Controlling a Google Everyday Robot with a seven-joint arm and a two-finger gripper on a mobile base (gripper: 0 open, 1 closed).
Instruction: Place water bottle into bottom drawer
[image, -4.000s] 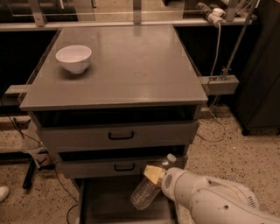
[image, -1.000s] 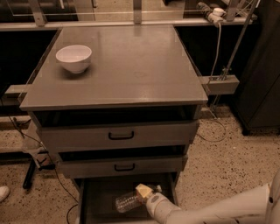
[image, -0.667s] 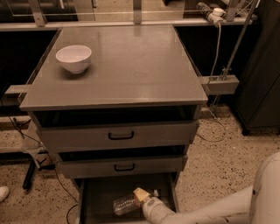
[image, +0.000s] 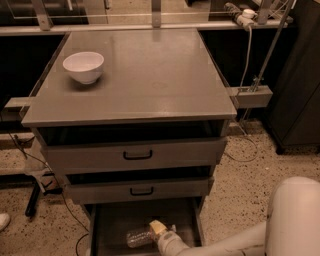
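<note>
Step in hand: the placing itself, at the set-down or release stage. The water bottle (image: 137, 238) lies on its side inside the bottom drawer (image: 106, 224), which is pulled out toward the near edge of the view. The bottle sits low, at or almost at the drawer floor, but actual contact is not visible. Its cap end points right, into the hand (image: 156, 230).

The hand is down inside the drawer at the bottle's right end, touching or overlapping it. I cannot tell whether it is clamped on the bottle or has let go. The white arm (image: 225, 244) comes in from the near right corner.

Next move, my judgement: release, then lift straight up and back to the right. It has to clear the front of the middle drawer (image: 137, 191) just above without dragging or rolling the bottle, which can roll on its ribbed side.

The upper drawer (image: 135, 155) is partly out. The white bowl (image: 83, 66) sits far left on the tabletop (image: 155, 80), well apart from the action.

Change from earlier:
- Four seconds ago the bottle hung tilted, nearly upright, above the drawer at the right.
- One second ago it was already sideways.
- Since 0.7 s ago the bottle and hand have shifted only slightly left and down.
- The bowl and the drawers are unchanged.
</note>
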